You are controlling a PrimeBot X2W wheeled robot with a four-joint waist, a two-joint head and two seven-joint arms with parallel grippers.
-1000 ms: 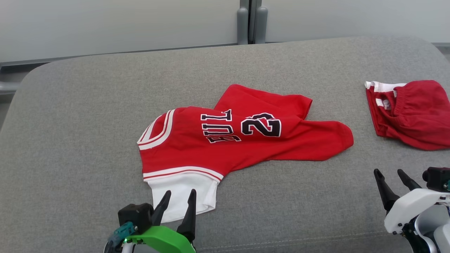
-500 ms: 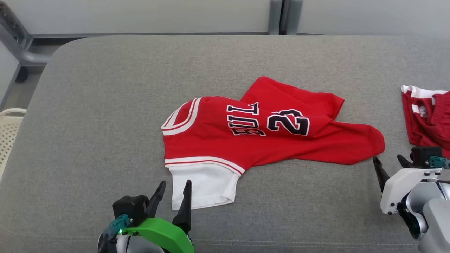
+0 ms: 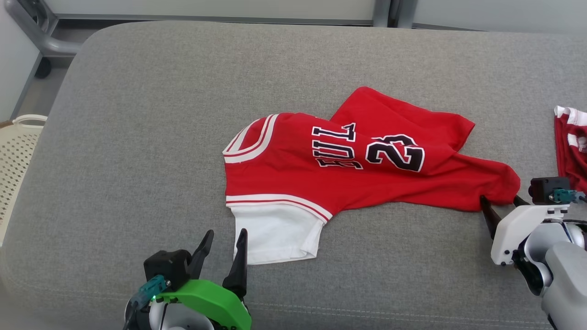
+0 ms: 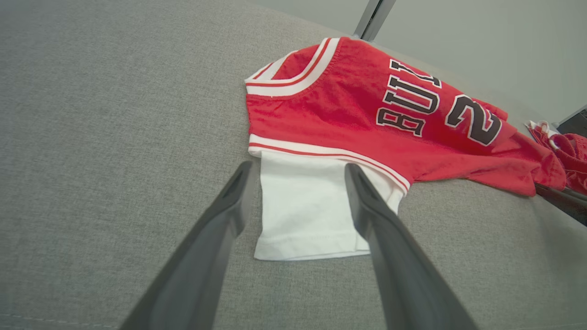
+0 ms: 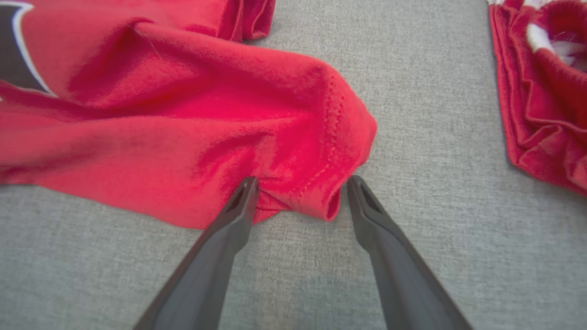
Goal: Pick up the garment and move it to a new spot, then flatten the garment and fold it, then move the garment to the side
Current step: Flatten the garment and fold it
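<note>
— Grey fabric cushion (image 3: 137, 137) under everything, pale wall behind. What lies on it?
— One red garment (image 3: 293, 169): a jersey with black lettering and a "23", crumpled, ahead of both my grippers. Its white sleeve (image 4: 307, 215) points back toward my left gripper (image 3: 226, 233).
— Left gripper's state?
— Fingers spread wide, gripping nothing. The tips are at the sleeve's hem end. One finger is just outside the sleeve's edge and the other is over the white cloth. Whether either touches the cloth, I cannot tell.
— And the right?
— My right gripper (image 5: 302, 179) is wide as well. Its tips sit at the jersey's red end nearest it, one on either side of a rumpled fold of hem. They are touching it or just short, and are not closed on it.
— Anything else close by?
— Yes, a second red garment (image 3: 571, 146), bunched, with white trim, to the right of my right gripper. Bare cushion separates it from the jersey. A pale perforated basket (image 3: 18, 156) stands past the cushion's edge, well to the left of my left gripper.
</note>
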